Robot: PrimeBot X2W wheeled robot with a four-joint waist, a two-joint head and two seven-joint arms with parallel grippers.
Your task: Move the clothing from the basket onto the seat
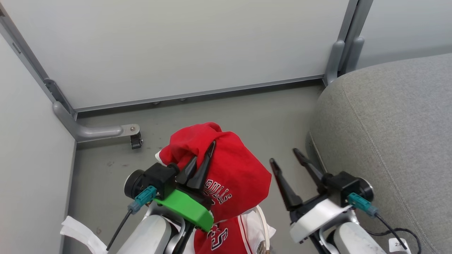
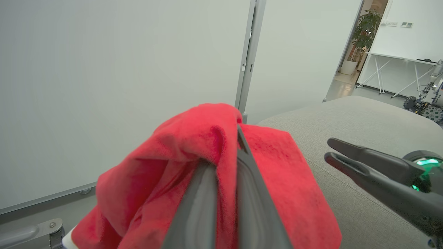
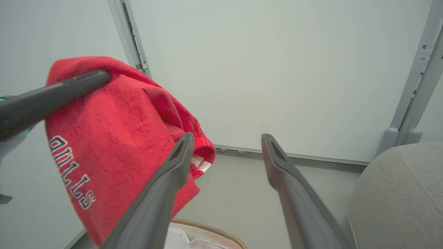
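Two red jerseys are our cargo. One, a Bulls jersey [image 1: 233, 173], hangs bunched from our left hand [image 1: 203, 151], whose fingers are clamped together on a fold near its top, so its length droops straight down over the basket [image 3: 207, 231]. The second red garment [image 1: 217, 238] lies in that basket on the white liner [image 3: 180, 240], directly beneath. Our right hand [image 1: 283, 155] is empty, fingers spread wide, and stands between the held jersey and the grey sofa [image 1: 388, 141]. The sofa lies to our right of the left hand, and we judge the jersey must first pass to the right hand, which closes on it before the left hand lets go.
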